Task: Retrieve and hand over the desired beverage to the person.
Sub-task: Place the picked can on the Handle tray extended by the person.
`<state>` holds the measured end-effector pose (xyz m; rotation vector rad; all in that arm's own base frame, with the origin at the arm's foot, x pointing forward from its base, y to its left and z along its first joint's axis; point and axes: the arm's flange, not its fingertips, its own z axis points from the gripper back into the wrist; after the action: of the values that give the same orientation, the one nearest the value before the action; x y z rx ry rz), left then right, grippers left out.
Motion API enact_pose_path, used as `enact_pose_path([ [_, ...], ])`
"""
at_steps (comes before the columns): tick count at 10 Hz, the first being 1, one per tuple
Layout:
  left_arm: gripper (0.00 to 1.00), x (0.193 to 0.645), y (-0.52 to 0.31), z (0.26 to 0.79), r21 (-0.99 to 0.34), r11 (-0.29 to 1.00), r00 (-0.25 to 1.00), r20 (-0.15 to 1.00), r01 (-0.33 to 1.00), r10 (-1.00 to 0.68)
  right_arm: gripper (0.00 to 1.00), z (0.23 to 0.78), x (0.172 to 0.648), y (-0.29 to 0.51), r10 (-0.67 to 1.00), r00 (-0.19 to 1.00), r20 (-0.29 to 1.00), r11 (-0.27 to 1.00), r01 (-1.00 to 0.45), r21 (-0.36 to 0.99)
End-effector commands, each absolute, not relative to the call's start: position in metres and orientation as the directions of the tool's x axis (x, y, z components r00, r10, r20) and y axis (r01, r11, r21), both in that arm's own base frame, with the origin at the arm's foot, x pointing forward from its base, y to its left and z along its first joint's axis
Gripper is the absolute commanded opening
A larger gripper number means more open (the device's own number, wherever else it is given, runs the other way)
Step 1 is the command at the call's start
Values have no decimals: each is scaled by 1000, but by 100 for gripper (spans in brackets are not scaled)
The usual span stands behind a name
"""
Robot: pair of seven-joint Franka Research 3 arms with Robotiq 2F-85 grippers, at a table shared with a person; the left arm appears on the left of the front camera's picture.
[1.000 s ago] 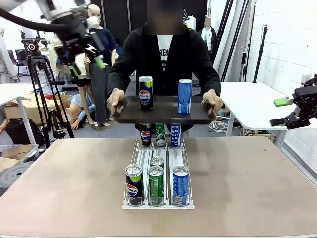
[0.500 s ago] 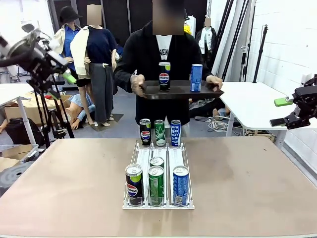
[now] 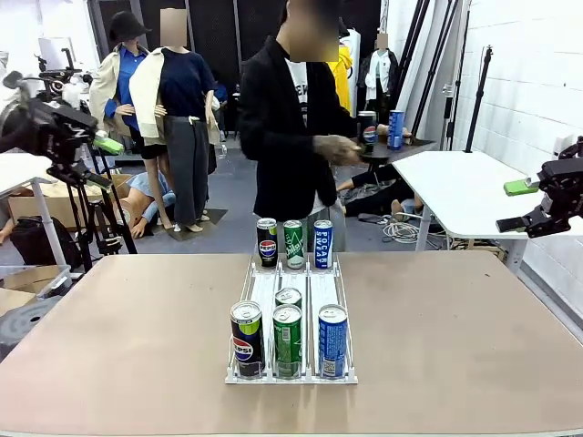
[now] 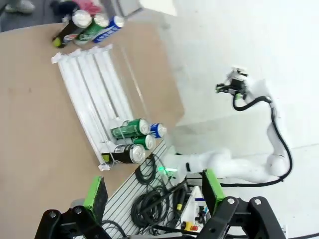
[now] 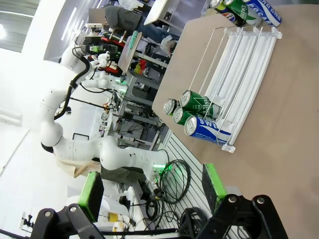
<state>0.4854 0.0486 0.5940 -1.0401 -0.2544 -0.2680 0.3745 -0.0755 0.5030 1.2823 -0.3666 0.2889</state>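
Note:
The person (image 3: pixel 284 127) stands beyond the table's far edge, turned sideways, carrying a dark tray (image 3: pixel 412 144) with a Pepsi can (image 3: pixel 367 127) and a blue can (image 3: pixel 395 129). On the table a white wire rack (image 3: pixel 311 289) holds a Pepsi can (image 3: pixel 247 339), a green can (image 3: pixel 287 340) and a blue can (image 3: pixel 333 340) at its near end. Three more cans (image 3: pixel 293 244) stand at its far end. My left gripper (image 3: pixel 91 150) hangs open off the table's left side, empty (image 4: pixel 153 191). My right gripper (image 3: pixel 519 206) is open beyond the right side, empty (image 5: pixel 152 186).
A white side table (image 3: pixel 455 187) stands at the back right, near the tray. A camera tripod (image 3: pixel 77 200) stands close behind my left gripper. The rack (image 4: pixel 89 99) and its cans (image 5: pixel 199 117) lie far below both wrist cameras.
The person has lifted the tray with its two cans and turned away toward the right. My left arm has swung down and to the left. The right arm has not moved.

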Motion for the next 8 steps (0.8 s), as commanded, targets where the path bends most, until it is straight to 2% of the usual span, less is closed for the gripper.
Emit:
enact_pose_path([
  [1, 100, 482, 78, 569, -861, 392, 944, 321, 323, -71, 100, 501, 370, -74, 11, 906, 424, 256, -412, 874],
  [8, 100, 493, 112, 510, -930, 238, 953, 299, 279, 50, 100, 501, 370, -74, 11, 906, 424, 256, -412, 874],
])
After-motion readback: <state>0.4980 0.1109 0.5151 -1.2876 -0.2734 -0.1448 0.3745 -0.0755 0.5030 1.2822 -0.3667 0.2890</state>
